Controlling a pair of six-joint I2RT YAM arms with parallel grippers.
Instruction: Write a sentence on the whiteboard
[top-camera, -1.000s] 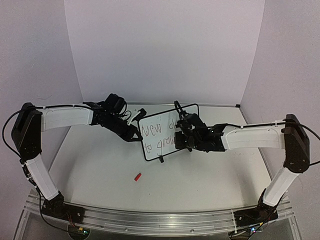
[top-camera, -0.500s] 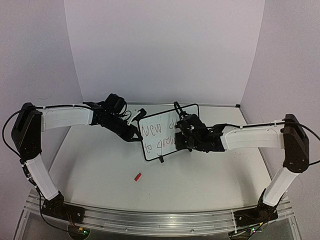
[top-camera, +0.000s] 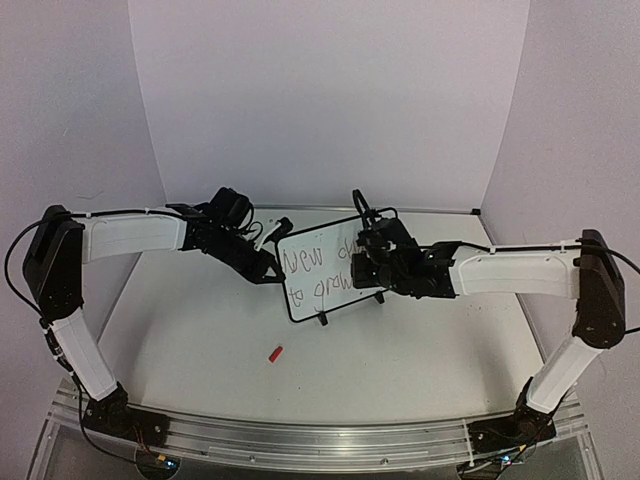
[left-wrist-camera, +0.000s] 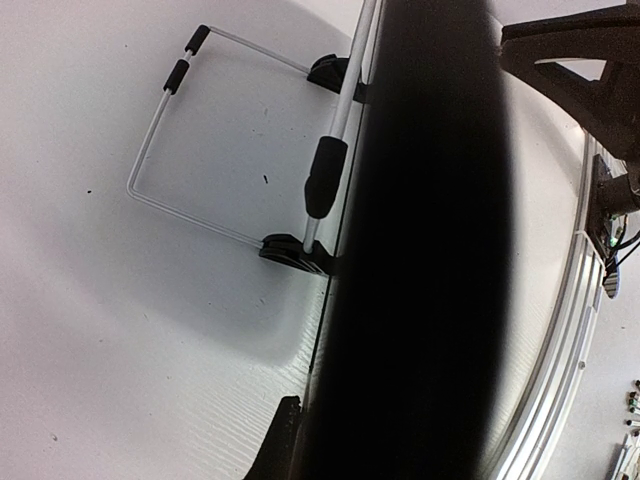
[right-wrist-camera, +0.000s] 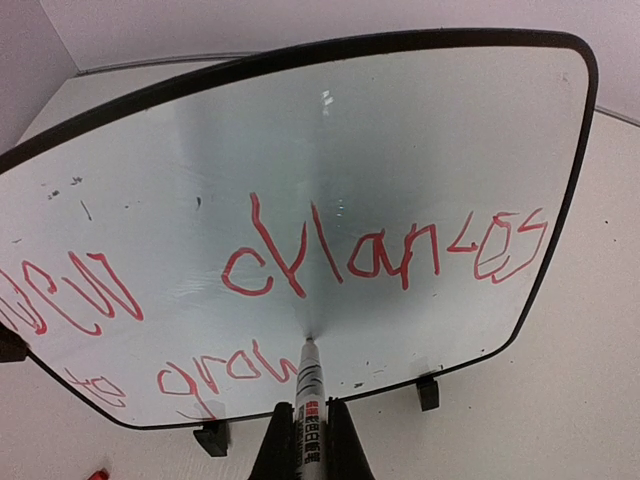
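Note:
The whiteboard (top-camera: 318, 268) stands tilted on its feet at mid table. On the whiteboard (right-wrist-camera: 400, 150) the sentence (right-wrist-camera: 300, 270) reads "New chances to grow" in two red lines. My right gripper (right-wrist-camera: 306, 448) is shut on a white marker (right-wrist-camera: 309, 395). The marker's tip meets the board just right of "grow". From above, the right gripper (top-camera: 362, 266) covers the board's right half. My left gripper (top-camera: 270, 270) is shut on the board's left edge. In the left wrist view the whiteboard (left-wrist-camera: 345, 150) is edge-on, with one finger (left-wrist-camera: 272, 445) against it.
A red marker cap (top-camera: 275, 353) lies on the table in front of the board, and it also peeks in as the cap (right-wrist-camera: 97, 475). The board's wire stand (left-wrist-camera: 150, 165) juts out behind it. White walls enclose the table on three sides.
My right arm has shifted slightly toward the back, carrying the marker a little along the board. The left arm and the board have not moved.

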